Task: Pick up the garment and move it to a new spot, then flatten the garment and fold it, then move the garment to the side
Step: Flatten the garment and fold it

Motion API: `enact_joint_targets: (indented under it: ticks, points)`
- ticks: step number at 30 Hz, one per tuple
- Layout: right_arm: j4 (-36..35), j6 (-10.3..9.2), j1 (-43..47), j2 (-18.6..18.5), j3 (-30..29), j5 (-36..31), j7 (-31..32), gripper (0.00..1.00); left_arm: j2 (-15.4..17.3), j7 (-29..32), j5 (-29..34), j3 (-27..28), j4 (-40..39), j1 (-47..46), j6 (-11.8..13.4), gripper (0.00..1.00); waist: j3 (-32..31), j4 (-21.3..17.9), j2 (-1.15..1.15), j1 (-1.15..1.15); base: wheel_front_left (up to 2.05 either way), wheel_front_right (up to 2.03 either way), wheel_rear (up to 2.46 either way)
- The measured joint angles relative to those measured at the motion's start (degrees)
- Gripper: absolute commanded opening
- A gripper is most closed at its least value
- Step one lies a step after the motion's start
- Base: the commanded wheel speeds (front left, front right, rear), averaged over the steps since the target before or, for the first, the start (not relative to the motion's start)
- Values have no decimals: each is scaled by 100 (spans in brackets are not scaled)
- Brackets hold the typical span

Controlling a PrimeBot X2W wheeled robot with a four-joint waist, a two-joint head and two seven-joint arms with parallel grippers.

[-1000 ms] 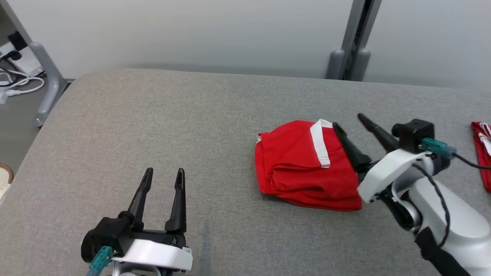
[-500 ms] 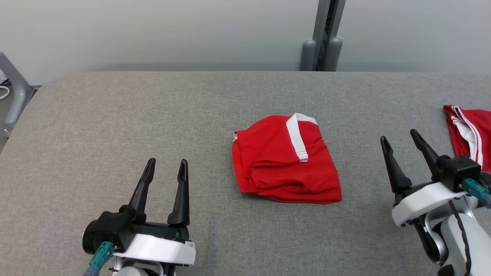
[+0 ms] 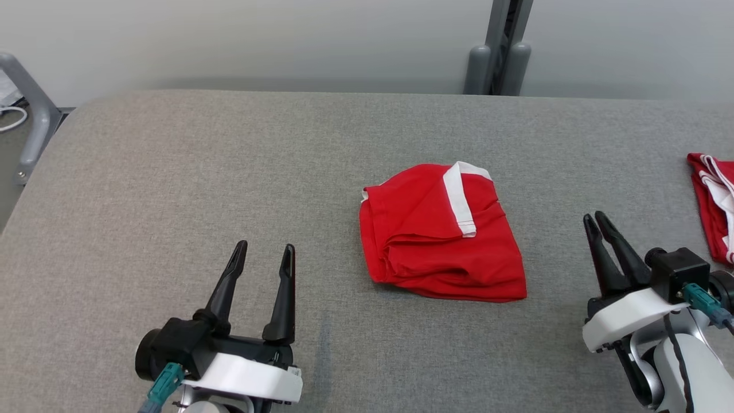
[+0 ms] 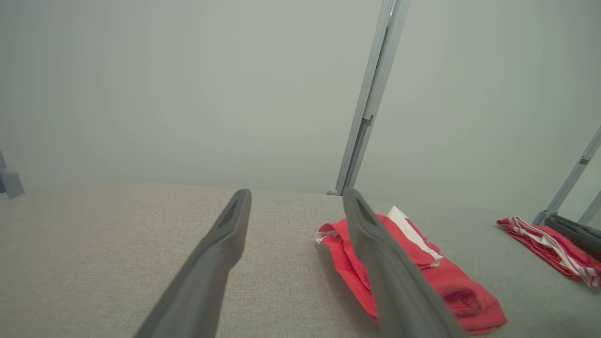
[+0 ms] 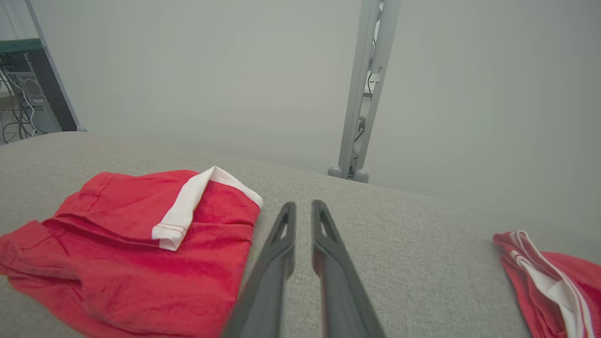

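1. My right gripper (image 3: 594, 218) has its fingers drawn nearly together, with a thin slit between them, and holds nothing.
2. My left gripper (image 3: 266, 246) stands wide open and empty (bare tabletop beneath it).
3. The folded red garment (image 3: 436, 241), trimmed in white, lies between them on the grey table (image 3: 172, 172), touching neither.
4. Another red-and-white cloth (image 3: 714, 212) lies at the table's right edge.

Fig.: no legible txt is showing in head or wrist views; no labels, brands, nos. or signs are reading clearly on any obj. or surface.
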Motion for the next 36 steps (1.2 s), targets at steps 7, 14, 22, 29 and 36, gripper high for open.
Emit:
enact_joint_targets:
  ticks: [7, 14, 22, 29, 36]
  points:
    - [460, 0, -322, -41, 583, 155, 142, 0, 0, 0, 10, -182, 22, -118, -13, 100, 216, 257, 0, 0, 0, 0, 0]
    - [926, 1, -818, -378, 1369, 534, 466, 0, -2, 0, -93, -376, 25, -251, 44, 100, 429, 630, 0, 0, 0, 0, 0]
    - [1222, 1, -1117, -675, 2181, 1084, 869, 0, 2, 0, -192, -466, 18, -259, 115, 100, 554, 979, 0, 0, 0, 0, 0]
    - [1347, 1, -1459, -884, 2571, 1523, 947, 0, 0, 0, -275, -497, -19, -321, 164, 100, 618, 1159, 0, 0, 0, 0, 0]
    - [1270, 1, -1945, -987, 2778, 1783, 966, 0, -1, 0, -341, -577, -44, -344, 190, 100, 697, 1277, 0, 0, 0, 0, 0]
